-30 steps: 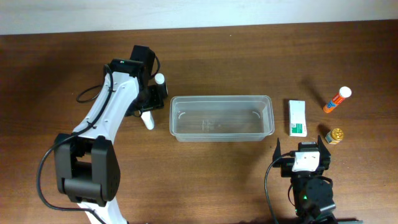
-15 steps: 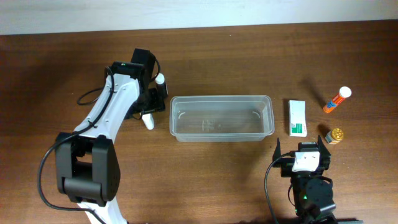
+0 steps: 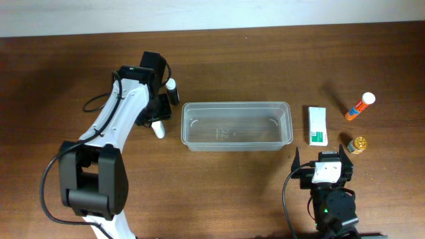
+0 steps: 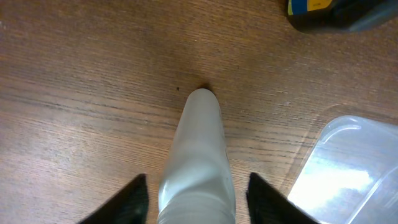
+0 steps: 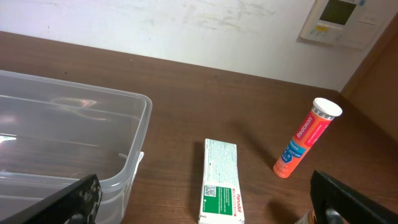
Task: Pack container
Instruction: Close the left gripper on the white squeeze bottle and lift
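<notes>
At ctr, we see clear rect. plastic tub empty; L gripper open astride white tube, R gripper wide open.

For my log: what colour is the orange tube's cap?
White; the tube's cap shows best in the right wrist view.

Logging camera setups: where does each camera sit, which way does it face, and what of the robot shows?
Overhead: fixed above the table, looking straight down; left arm and right arm show, with the clear rectangular plastic container.
Left wrist: on the left arm, looking down past the left gripper, fingertips showing, at a white plastic tube.
Right wrist: low, facing across the table toward the wall; right gripper fingertips in the bottom corners.
Shared: overhead and right wrist both show the container and a white-and-green box.
</notes>
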